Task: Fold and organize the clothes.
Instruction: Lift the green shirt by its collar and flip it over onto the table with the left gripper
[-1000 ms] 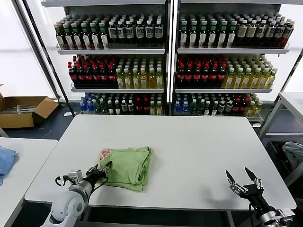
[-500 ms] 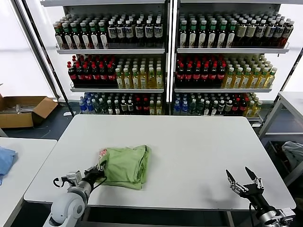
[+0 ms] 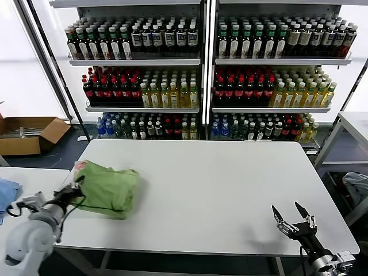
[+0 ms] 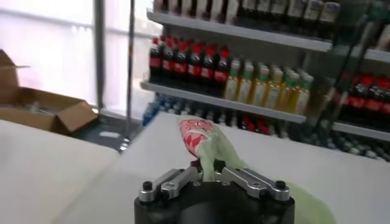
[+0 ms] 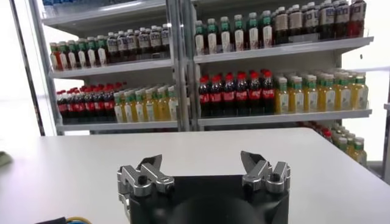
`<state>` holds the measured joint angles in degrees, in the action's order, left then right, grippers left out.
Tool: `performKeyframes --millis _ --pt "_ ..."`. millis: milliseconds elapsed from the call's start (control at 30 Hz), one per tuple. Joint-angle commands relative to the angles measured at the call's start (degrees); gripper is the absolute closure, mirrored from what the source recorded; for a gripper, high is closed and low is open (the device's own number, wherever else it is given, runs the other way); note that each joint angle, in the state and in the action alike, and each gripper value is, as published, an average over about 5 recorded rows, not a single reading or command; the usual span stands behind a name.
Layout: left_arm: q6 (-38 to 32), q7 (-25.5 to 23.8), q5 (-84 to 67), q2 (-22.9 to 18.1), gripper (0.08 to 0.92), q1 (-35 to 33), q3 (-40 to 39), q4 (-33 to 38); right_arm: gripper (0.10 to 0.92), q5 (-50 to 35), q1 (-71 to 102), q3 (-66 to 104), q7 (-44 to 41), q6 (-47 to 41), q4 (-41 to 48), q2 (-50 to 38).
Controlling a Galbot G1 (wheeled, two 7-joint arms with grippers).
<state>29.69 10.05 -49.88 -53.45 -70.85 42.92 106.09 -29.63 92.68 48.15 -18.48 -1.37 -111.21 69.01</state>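
Two grippers show at the near edge of the scene. At the near left corner of the white table (image 3: 230, 190) the left gripper (image 3: 73, 190) has its fingers pressed together on the edge of the light green polo shirt (image 3: 109, 188), pinching the cloth; in the left wrist view the fabric rises from between the fingertips (image 4: 208, 167) with its red-and-white printed graphic (image 4: 196, 131) standing up just beyond them. The shirt is bunched into a loose folded heap on the left side of the tabletop, close to the left edge and partly lifted where it is held. At the near right corner the right gripper (image 3: 292, 216) hangs idle over the table edge with its fingers spread wide, holding nothing. Just left of the main table stands a second white table (image 3: 29, 178) with a blue cloth (image 3: 7, 192) on it. Farther back on the left floor sits an open cardboard box (image 3: 29, 133), and behind the table run shelves of bottles (image 3: 201, 75).
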Motion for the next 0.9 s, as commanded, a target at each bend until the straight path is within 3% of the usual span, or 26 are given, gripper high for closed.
performKeyframes --millis 33,400,533,733,900 --pt "1.85 -0.30 -6.88 14.49 0.868 3.51 5.83 -4.81 0.203 -0.15 0.24 0.10 -0.04 0.23 -0.58 0.18" --pt "3.24 5.80 -1.29 2.81 0.868 6.21 -5.09 2.30 0.203 -0.24 2.28 1.01 -0.26 1.17 -1.28 0.39" --pt "3.35 10.54 -1.39 -2.74 0.868 7.20 -12.00 5.77 0.203 0.04 2.51 1.08 -0.25 1.04 -1.71 0.83" --pt "3.39 22.54 -7.26 -14.30 0.868 12.07 -26.26 11.05 0.203 1.02 3.61 1.17 -0.31 0.85 -2.60 2.10" --pt "3.40 26.56 -5.51 -22.05 0.868 16.99 -36.07 7.37 0.203 1.82 4.81 1.80 -0.33 0.94 -3.08 2.98"
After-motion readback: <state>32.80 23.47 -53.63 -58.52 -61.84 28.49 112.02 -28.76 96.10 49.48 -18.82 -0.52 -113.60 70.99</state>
